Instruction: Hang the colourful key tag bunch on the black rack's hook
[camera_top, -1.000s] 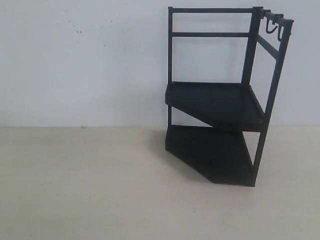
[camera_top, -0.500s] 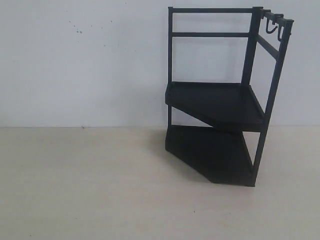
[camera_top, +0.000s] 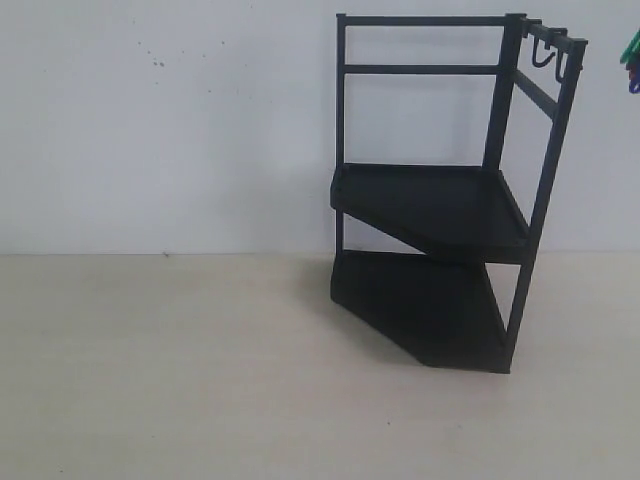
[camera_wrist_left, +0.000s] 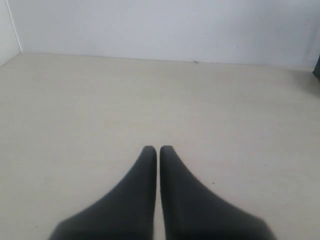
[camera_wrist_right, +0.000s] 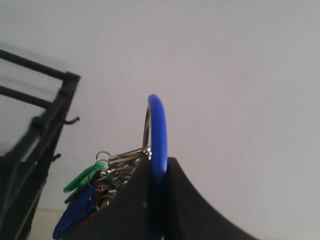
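Newly in view at the right edge, key bunch (camera_top: 631, 58) hangs from right gripper (camera_wrist_right: 158, 165), which is clamped on its upright ring (camera_wrist_right: 157, 130), hook (camera_top: 543, 60) near at 9 o'clock; left gripper (camera_wrist_left: 158, 150) is closed and empty.

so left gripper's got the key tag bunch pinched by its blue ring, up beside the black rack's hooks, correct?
Wrong arm. The right wrist view shows the right gripper shut on the blue ring of the key tag bunch, up beside the hooks of the black rack. The left gripper is shut on nothing, with only the table beyond it.
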